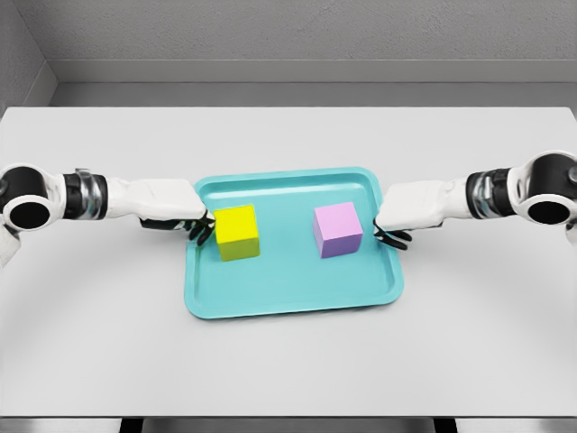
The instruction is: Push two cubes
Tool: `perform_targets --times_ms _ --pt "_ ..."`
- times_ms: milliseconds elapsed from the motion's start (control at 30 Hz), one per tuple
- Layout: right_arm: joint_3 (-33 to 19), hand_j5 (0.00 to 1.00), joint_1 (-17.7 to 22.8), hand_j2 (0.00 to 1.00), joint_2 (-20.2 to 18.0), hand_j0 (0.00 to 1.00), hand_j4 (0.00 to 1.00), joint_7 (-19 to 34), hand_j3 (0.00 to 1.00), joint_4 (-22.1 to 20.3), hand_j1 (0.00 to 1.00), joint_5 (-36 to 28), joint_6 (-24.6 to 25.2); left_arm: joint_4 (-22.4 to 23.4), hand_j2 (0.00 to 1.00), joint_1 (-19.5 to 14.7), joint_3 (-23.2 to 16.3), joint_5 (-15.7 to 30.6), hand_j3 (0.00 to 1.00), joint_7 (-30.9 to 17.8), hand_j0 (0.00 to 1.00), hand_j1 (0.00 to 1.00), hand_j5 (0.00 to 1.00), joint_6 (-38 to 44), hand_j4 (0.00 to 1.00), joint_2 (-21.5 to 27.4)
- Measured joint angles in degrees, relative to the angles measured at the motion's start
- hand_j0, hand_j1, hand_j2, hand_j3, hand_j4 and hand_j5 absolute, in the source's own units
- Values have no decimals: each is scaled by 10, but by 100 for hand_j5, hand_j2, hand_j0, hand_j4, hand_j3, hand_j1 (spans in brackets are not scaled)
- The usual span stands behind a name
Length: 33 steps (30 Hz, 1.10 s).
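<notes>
A yellow cube (237, 232) sits on the left half of a teal tray (293, 293). On the right half stands a purple cube (337, 229). My left hand (196, 225) reaches in from the left, its dark fingers curled down at the tray's left rim, touching or almost touching the yellow cube's left face. My right hand (393, 234) comes in from the right with fingers curled over the tray's right rim, a short gap away from the purple cube. Neither hand holds anything.
The tray lies in the middle of a white table (288, 370). A grey wall runs behind the table's far edge.
</notes>
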Motion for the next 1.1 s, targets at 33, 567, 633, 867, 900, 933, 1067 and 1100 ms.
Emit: perform_targets --times_ms 33,567,633,867,900,933,1067,1100 --pt "2 9 0 9 3 9 9 0 9 4 9 1 0 0 26 0 0 -2 26 0 26 26 26 1 26 -3" --pt "44 9 -18 9 43 9 9 0 9 8 9 9 0 21 26 -13 0 -46 26 2 26 26 26 3 26 -42" --pt "46 9 -21 9 45 9 9 0 9 3 9 9 0 21 26 -14 0 -53 26 2 26 26 26 2 26 -45" --pt "44 9 -21 9 46 9 9 0 9 32 9 -2 2 33 26 -35 4 -63 26 2 26 26 26 0 26 -50" --pt "45 9 -21 9 46 9 9 0 9 34 9 -3 3 48 26 -36 12 -63 26 2 26 26 26 -1 26 -49" --pt "46 9 -20 9 47 9 9 -2 9 35 9 -2 3 65 26 -37 25 -64 26 2 26 26 26 -2 26 -48" --pt "57 9 -21 9 50 9 9 -7 9 35 9 16 4 116 26 -40 71 -66 26 2 26 26 26 -2 26 -41" --pt "58 9 -21 9 52 9 9 -7 9 35 9 20 4 122 26 -40 77 -66 26 1 26 26 26 -3 26 -39"
